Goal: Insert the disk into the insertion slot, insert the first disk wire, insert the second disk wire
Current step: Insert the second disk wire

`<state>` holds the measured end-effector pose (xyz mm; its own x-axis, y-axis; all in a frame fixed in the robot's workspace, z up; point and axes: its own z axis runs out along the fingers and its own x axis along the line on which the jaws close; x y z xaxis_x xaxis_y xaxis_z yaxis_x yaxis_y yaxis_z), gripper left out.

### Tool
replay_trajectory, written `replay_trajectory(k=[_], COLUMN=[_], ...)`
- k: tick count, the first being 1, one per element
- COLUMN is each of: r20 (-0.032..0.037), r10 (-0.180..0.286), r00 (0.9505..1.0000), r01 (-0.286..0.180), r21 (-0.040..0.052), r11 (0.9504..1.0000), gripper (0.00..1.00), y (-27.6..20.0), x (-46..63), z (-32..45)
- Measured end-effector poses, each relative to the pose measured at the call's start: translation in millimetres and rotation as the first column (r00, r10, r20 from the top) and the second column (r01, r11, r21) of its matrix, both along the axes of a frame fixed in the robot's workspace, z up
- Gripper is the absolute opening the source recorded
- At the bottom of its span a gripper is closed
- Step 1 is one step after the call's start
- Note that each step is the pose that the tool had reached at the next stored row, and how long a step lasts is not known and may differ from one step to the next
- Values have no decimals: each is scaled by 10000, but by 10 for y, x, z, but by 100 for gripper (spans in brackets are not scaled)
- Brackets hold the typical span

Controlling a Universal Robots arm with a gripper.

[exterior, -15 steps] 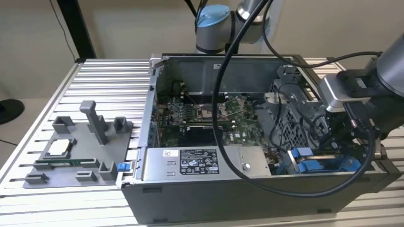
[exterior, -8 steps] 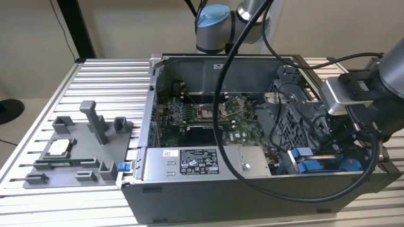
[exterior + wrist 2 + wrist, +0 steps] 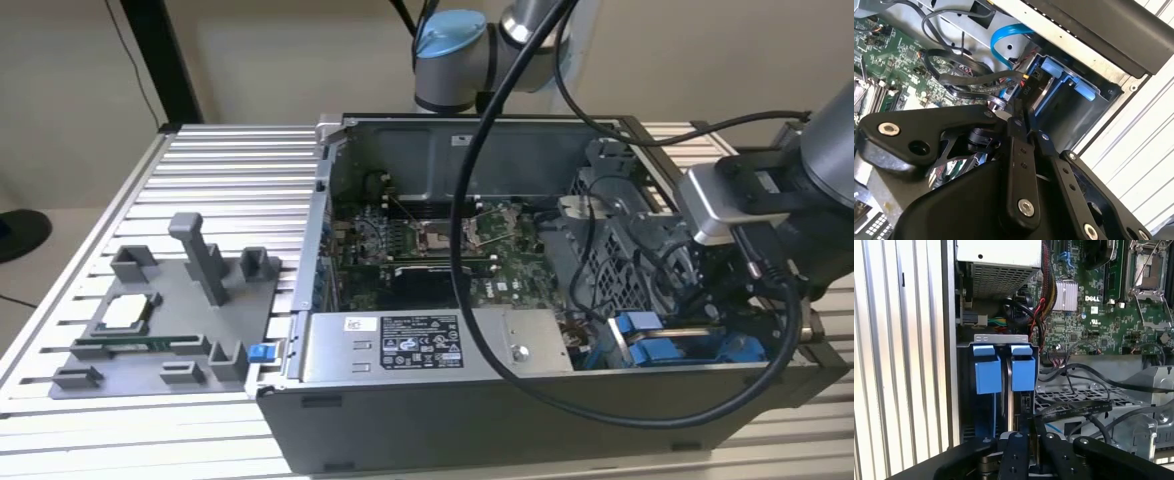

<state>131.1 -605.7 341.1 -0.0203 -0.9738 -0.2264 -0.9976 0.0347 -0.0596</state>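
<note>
Black-fingered, the tool (image 3: pixel 1021 437) is closed to a narrow gap at the disk's (image 3: pixel 1013 395) edge; whether it grips anything I cannot tell. Both wrist views show the disk's blue plastic frame seated in the grey metal insertion slot (image 3: pixel 966 390). From the exterior view, the ribbed aluminium surface (image 3: pixel 200 170) carries the case.

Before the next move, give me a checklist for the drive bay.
1. Disk seated in slot: ok, its blue tabs sit in the bay.
2. Gripper lined up over the disk: ok.
3. Black wire plugged in: cannot tell; it ends by the gripper.
4. Blue wire plugged in: cannot tell.
5. Arm's cable clear of the case: not ok, it hangs across it.
</note>
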Motion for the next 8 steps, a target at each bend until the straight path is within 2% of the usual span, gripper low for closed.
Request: replay_trajectory(k=[8], r20=[40], r10=[-1], r00=[10000], r01=[1], r21=[2], r11=[10000], gripper=[0], y=[1], x=[-12], z=[0])
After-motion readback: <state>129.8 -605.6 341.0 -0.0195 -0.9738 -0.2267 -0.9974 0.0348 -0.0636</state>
